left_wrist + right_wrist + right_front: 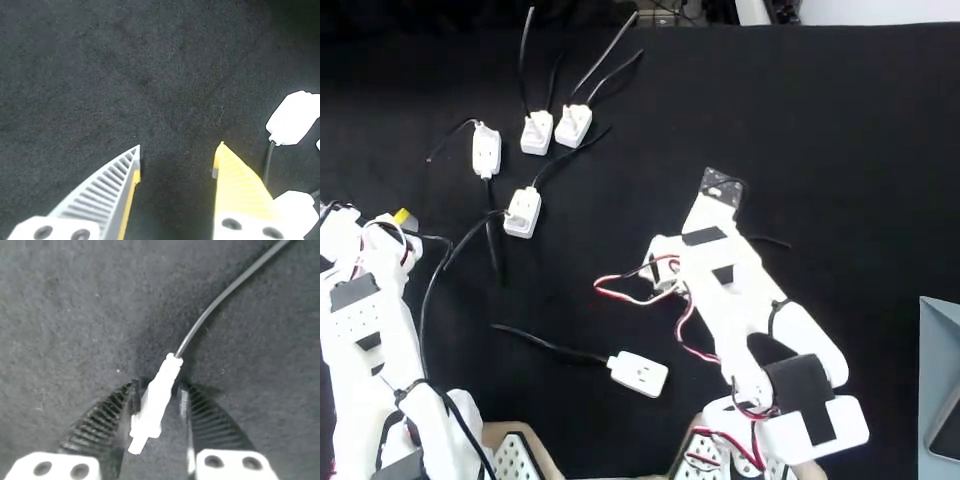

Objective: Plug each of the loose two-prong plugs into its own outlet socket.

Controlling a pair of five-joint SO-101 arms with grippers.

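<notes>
Low over the cloth (75, 315), right claw (158, 386) closes around a plug (155, 402); left claw (179, 146) gapes.

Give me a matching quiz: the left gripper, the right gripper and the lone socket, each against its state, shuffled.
Things:
1. left gripper
2. right gripper
3. lone socket

States:
A. closing around a plug
B. lying flat, not gripped
C. open, holding nothing

Pairs: 1-C, 2-A, 3-B

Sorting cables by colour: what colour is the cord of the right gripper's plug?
Black cord, on a white plug; clearest in the right wrist view.
</notes>
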